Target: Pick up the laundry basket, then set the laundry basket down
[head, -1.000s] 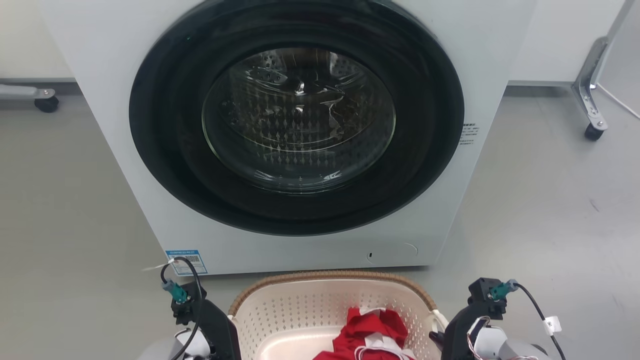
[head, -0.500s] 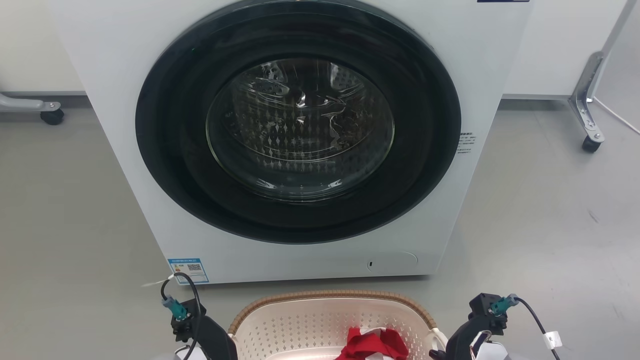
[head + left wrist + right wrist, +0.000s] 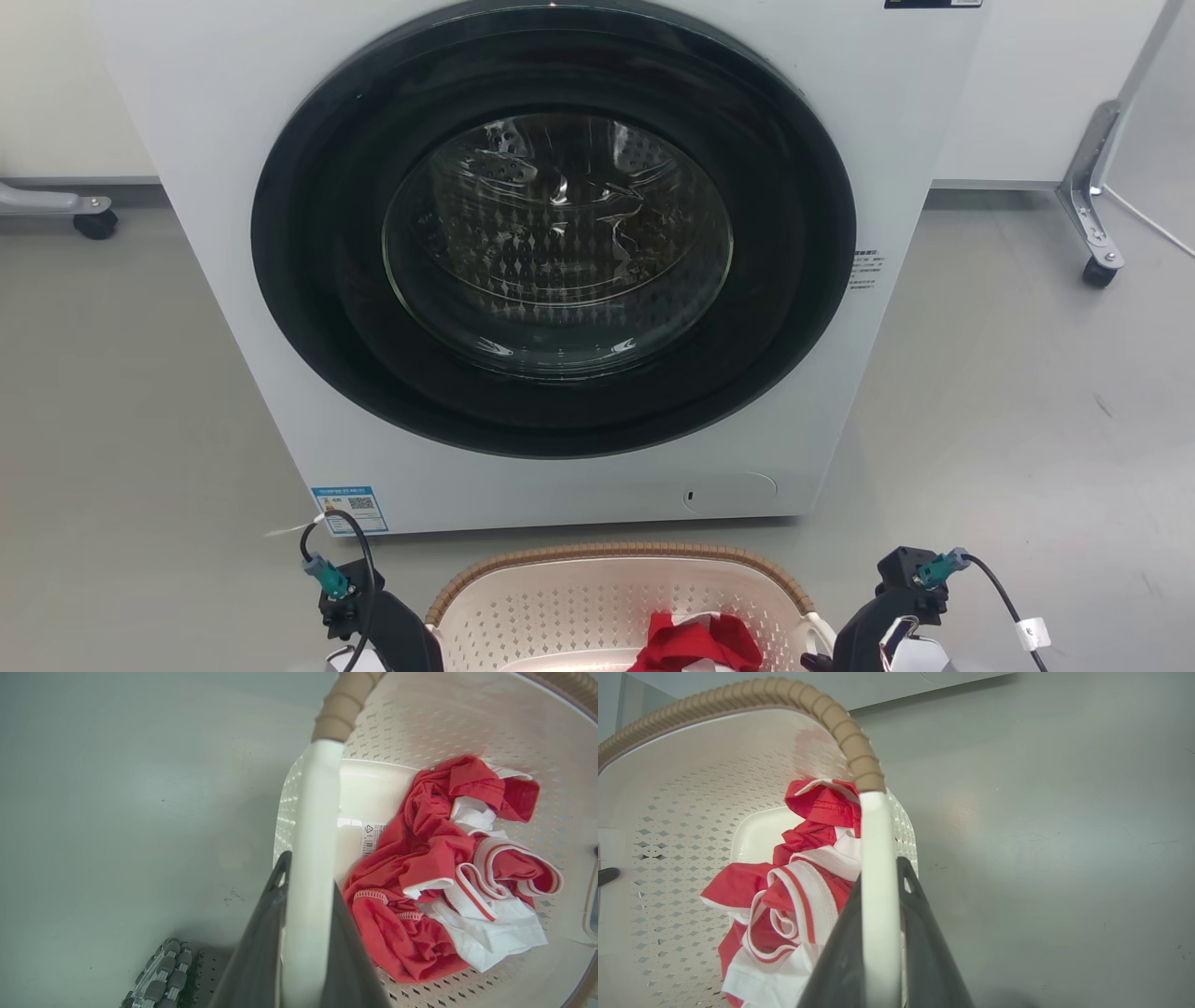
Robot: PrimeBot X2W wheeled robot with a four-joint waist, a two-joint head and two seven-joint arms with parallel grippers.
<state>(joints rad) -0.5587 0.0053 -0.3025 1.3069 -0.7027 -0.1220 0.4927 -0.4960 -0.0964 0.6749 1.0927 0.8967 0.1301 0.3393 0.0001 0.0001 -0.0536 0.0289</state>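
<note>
Laundry basket [image 3: 551, 607] is just before the front-load washer [image 3: 555, 243]. Left gripper [image 3: 308, 877] clamps its left handle [image 3: 313, 807], right gripper [image 3: 880, 877] its right handle [image 3: 875, 835]. Risk: smooth white plastic slipping from the grip, or uneven lowering tilting the perforated, woven-rimmed shell and spilling the red-and-white garment [image 3: 434, 858]

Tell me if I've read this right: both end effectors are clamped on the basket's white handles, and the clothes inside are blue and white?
One detail is off: the clothes in the laundry basket are red and white, not blue, as the left wrist view shows. The rest stands: the left end effector and right end effector are clamped on its white handles.
</note>
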